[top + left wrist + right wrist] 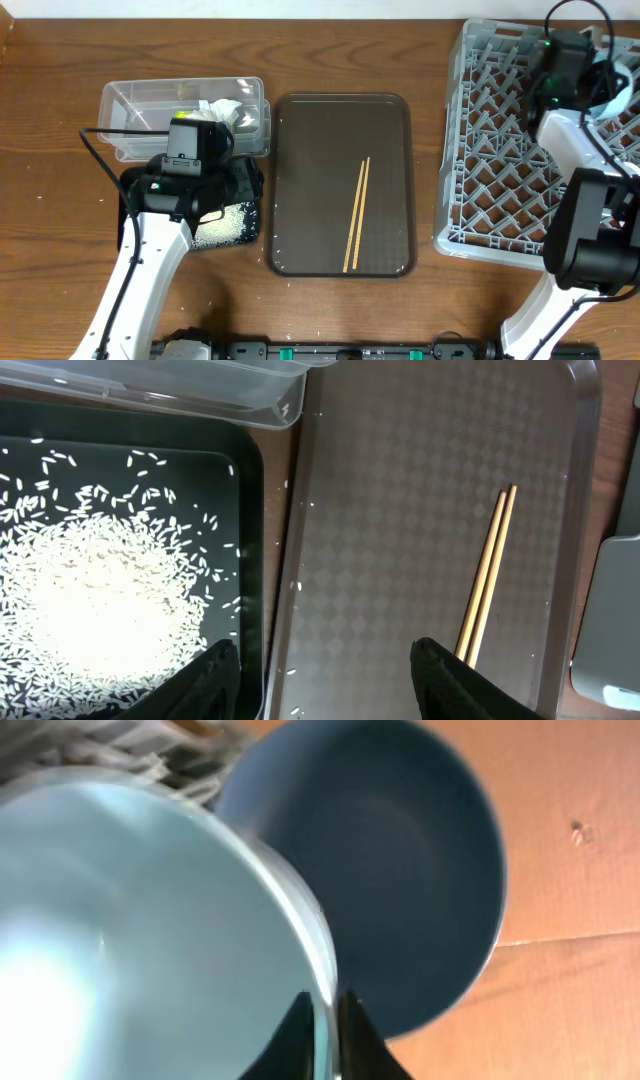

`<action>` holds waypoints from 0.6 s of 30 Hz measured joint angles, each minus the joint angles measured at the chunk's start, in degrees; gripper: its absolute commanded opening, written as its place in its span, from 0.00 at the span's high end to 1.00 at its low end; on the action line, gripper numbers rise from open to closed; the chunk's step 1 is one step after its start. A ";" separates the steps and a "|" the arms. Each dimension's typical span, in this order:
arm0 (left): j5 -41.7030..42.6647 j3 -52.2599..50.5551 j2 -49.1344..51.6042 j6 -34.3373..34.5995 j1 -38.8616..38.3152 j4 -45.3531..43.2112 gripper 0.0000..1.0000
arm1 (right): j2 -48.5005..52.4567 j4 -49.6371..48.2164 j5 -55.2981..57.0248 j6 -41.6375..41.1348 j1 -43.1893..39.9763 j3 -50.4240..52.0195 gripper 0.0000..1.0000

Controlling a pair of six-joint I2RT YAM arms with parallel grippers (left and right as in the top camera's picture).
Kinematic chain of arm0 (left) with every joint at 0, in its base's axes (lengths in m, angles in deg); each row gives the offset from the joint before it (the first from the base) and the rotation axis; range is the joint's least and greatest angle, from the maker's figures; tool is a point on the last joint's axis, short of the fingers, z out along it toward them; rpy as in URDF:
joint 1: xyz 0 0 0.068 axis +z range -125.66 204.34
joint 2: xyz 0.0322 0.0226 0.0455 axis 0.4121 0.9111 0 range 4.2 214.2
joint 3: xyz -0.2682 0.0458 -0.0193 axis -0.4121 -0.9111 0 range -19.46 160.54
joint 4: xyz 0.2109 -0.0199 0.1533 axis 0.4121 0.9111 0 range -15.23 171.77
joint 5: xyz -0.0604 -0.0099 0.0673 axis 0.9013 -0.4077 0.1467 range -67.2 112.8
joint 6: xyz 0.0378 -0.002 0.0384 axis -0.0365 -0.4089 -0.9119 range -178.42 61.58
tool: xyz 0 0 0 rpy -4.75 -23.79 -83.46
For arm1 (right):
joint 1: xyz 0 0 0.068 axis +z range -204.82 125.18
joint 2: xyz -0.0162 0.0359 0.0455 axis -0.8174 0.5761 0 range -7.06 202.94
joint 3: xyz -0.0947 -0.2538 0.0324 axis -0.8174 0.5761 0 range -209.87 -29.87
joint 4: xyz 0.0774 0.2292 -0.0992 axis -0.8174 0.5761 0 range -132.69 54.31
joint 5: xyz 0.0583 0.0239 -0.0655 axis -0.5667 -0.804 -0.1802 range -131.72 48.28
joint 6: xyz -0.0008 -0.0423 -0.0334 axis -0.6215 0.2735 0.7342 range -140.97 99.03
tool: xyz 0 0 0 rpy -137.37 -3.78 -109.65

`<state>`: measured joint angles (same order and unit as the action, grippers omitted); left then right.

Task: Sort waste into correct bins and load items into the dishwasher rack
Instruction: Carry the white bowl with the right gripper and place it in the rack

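Left jaws: the left gripper (325, 685) hangs with its jaws spread and nothing between them, above the seam where two trays meet.
Edges: the black tray (252, 560) lies rim to rim beside the brown serving tray (400, 480). A rounded corner of the clear tub (130, 100) sits just beyond.
Open room: the brown tray's floor is bare apart from the chopsticks (487, 570), which lie as a pair to the right.
Right jaws: the right gripper (325, 1035) is nipped close on the rim of the white bowl (130, 920), over the far right of the dishwasher rack (490, 190).
Hard to make out: the blue bowl (400, 870) is half covered by the white one, and the rack behind them is a blur.
Materials: rice (90, 600) lies in a loose heap on glossy black. The tissue (222, 110) sits crumpled in the tub. The brown tray has a diamond-embossed surface, and the rack is a grey lattice.
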<state>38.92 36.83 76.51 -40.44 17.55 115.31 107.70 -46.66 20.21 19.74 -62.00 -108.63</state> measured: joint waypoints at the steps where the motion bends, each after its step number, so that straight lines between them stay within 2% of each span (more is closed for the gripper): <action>1: 0.02 0.00 0.00 0.02 0.00 0.00 0.42 | -0.07 3.10 -0.52 -1.60 0.68 -0.04 0.83; 8: 0.00 -0.02 0.00 0.04 0.00 0.00 0.42 | 1.27 18.16 -2.16 -15.19 4.24 1.62 0.59; 13: 0.00 0.00 0.00 0.04 0.00 0.02 0.41 | 1.09 22.10 -3.23 -23.26 5.62 1.66 0.32; 16: 0.02 0.00 0.00 0.07 0.00 0.02 0.41 | -1.09 23.34 -5.29 -25.11 6.23 1.77 0.24; 18: 0.02 -0.02 0.00 0.04 0.00 0.02 0.41 | -4.39 24.48 -9.05 -25.94 6.71 1.90 0.23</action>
<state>38.95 36.81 76.51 -40.40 17.55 115.33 103.31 -22.18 11.16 -6.21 -55.29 -106.73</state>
